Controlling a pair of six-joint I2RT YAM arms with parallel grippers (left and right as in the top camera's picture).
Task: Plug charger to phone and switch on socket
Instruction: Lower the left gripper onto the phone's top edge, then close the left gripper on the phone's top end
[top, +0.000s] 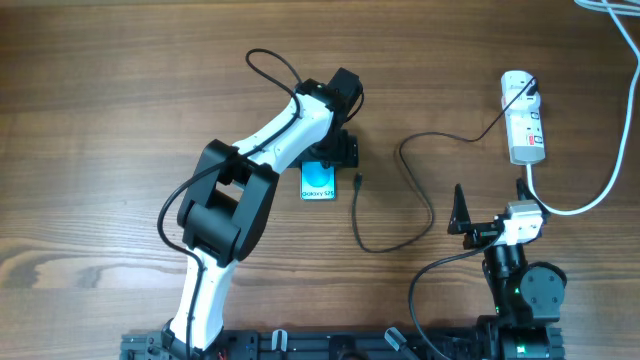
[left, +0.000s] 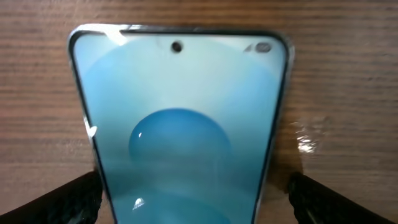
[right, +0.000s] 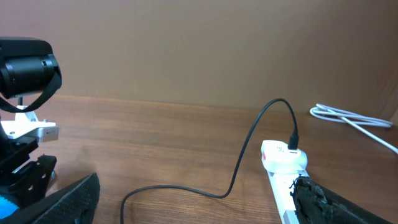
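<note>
Left gripper (left: 194, 198) is spread open astride the phone (top: 318, 181), which lies flat mid-desk; its fingers should be closed squarely on the long edges so the phone is steadied. Right gripper (right: 196, 202) is open and empty, nearer than the socket (top: 525, 120). Only from overhead is the charger's free tip seen, lying just right of the phone; only the left wrist view shows the finger gaps.

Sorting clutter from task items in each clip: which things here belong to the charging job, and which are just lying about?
Job: phone, charger, socket, left gripper open around the phone.
Lying about: white cord running from the socket, wooden table.
</note>
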